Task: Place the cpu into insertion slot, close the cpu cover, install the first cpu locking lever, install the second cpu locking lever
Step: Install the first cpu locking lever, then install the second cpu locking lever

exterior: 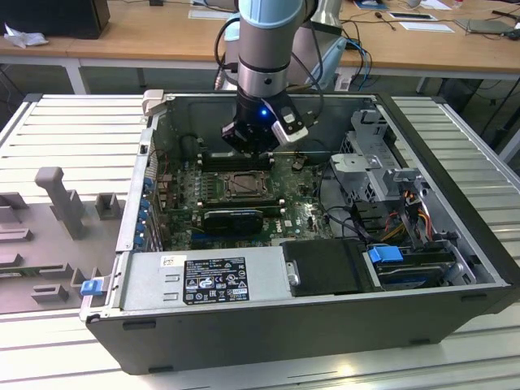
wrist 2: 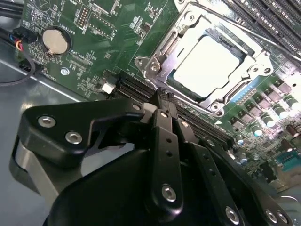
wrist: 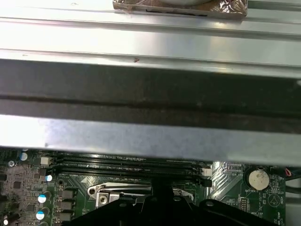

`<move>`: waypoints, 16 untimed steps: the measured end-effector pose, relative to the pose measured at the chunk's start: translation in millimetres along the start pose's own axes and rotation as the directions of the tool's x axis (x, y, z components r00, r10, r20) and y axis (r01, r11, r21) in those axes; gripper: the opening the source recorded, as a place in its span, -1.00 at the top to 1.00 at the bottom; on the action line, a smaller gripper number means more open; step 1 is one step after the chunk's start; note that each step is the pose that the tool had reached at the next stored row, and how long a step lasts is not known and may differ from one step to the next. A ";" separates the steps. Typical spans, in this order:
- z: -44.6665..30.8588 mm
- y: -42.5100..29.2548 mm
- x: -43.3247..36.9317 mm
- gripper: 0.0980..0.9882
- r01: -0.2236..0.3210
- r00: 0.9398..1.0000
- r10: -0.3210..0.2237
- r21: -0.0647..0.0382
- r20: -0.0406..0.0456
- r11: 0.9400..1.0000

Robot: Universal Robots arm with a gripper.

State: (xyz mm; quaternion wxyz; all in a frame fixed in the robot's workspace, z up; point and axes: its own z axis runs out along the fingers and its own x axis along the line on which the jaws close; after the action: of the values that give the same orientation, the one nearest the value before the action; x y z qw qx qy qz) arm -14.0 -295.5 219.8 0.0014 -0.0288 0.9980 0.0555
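The black claw point(wrist 2: 162, 101) hangs with its fingers together and nothing between them, just above the green circuit board point(wrist 2: 113, 37) beside the square silvery-rimmed insertion slot point(wrist 2: 160, 54). The pale silver square cpu point(wrist 2: 204, 63) lies flat in that slot, framed by the thin silvery cpu cover point(wrist 2: 186, 19). In the exterior view, the claw point(exterior: 253, 150) hovers inside the open grey computer case point(exterior: 325, 313).

We can tell from the second wrist view that the tool point(wrist 2: 162, 101) tips are not parted. In the first wrist view its body hides most of the insertion slot point(wrist: 106, 195); in the exterior view the cpu point(exterior: 244, 186) is too small to make out.
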 end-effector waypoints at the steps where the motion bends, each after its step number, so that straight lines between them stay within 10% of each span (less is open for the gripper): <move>1: -0.1 -0.5 0.1 0.98 0.000 1.000 0.000 0.000 0.000 1.000; 16: -1.5 -12.8 0.8 0.98 0.000 1.000 0.000 0.000 0.000 1.000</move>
State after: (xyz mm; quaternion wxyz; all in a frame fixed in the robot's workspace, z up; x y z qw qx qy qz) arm -14.0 -308.4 219.8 0.0013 -0.0287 0.9980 0.0554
